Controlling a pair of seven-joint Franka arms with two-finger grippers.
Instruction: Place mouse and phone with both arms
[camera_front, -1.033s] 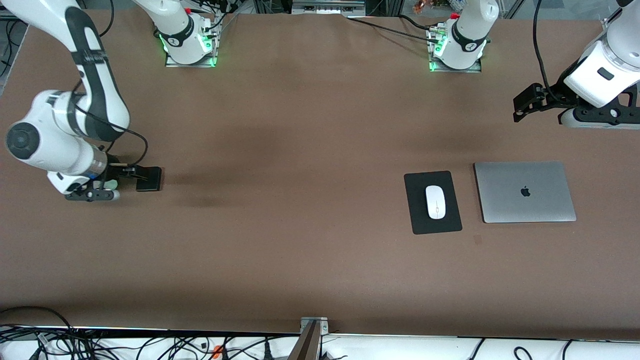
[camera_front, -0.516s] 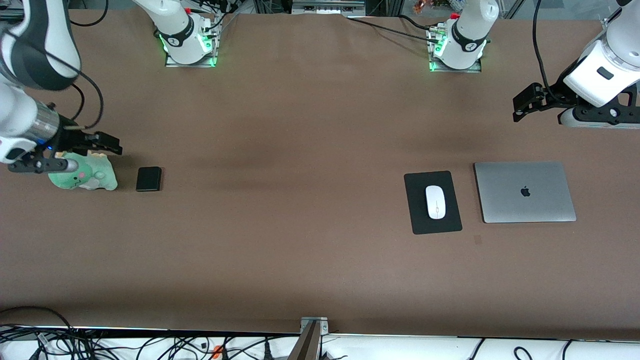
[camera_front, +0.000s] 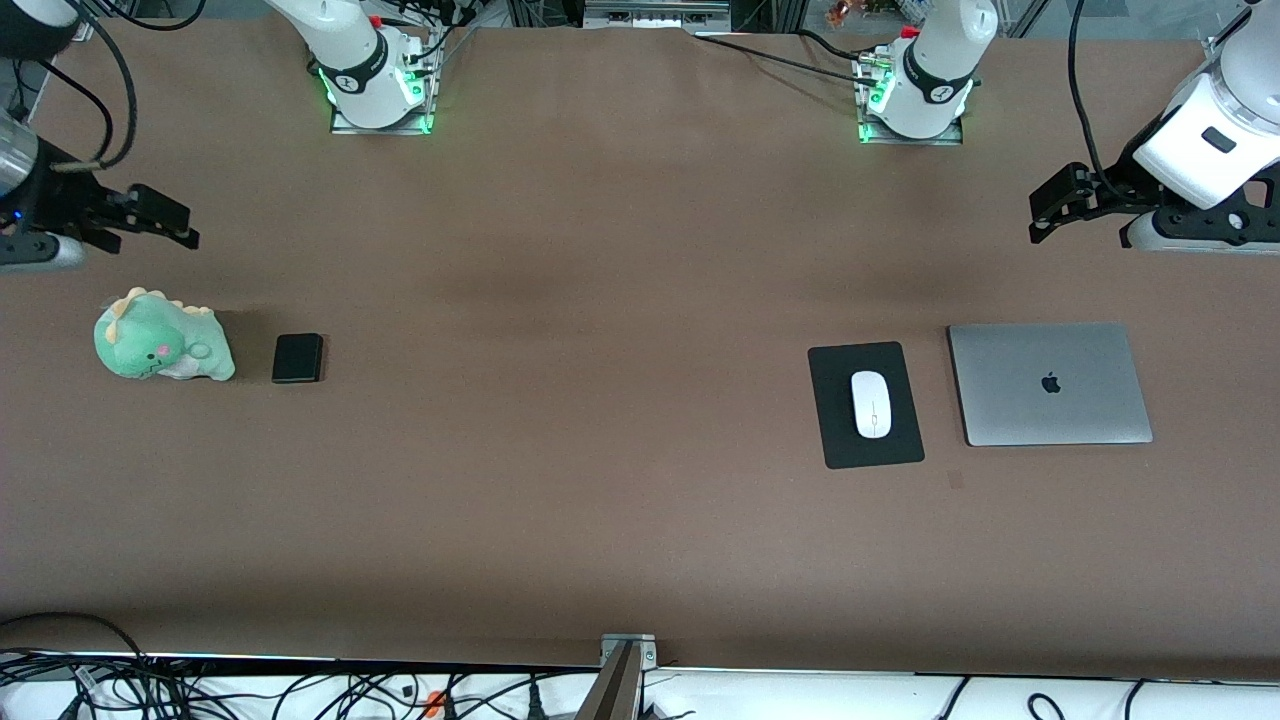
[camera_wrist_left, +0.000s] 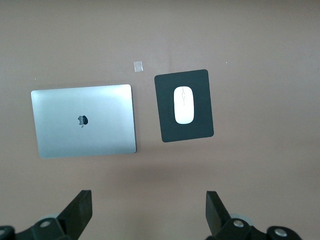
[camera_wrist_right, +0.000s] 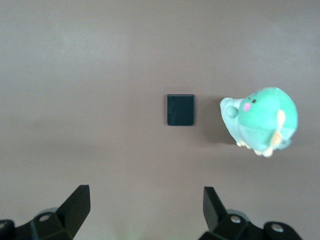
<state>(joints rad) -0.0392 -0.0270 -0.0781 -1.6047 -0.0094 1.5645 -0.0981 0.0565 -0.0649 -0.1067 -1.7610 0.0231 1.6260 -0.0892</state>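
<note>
Brown table (camera_front: 620, 400) lies bare under both grippers. The right gripper (camera_front: 150, 222) has risen away from the phone (camera_front: 298, 358) in the last second; its jaws are spread and empty, and the phone rests below and clear of them, just beside a green plush (camera_front: 163, 349). The left gripper (camera_front: 1060, 205) hangs wide open and waits, with the mouse (camera_front: 871, 403) well below its jaws, lying on the pad (camera_front: 866, 445) next to the laptop (camera_front: 1050, 384). Both things look placed, so the task seems about done.
</note>
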